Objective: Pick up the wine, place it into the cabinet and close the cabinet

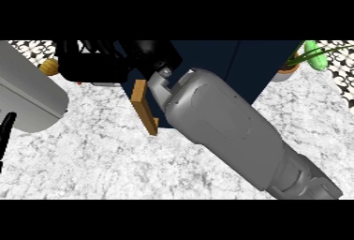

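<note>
One cabinet (207, 65), one plant (307, 56).

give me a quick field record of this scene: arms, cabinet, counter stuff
right forearm: reaches from lower right up toward the cabinet
right hand: black, at the cabinet's open front; fingers not readable
cabinet: dark blue, at the counter's back
cabinet door: dark blue with a wooden handle, swung open
wine: not visible
left hand: only a black sliver at left edge
counter: white marble
plant: potted, upper right
grey appliance: left

No text, label, brand, number or sign can be read anywhere in the view
</note>
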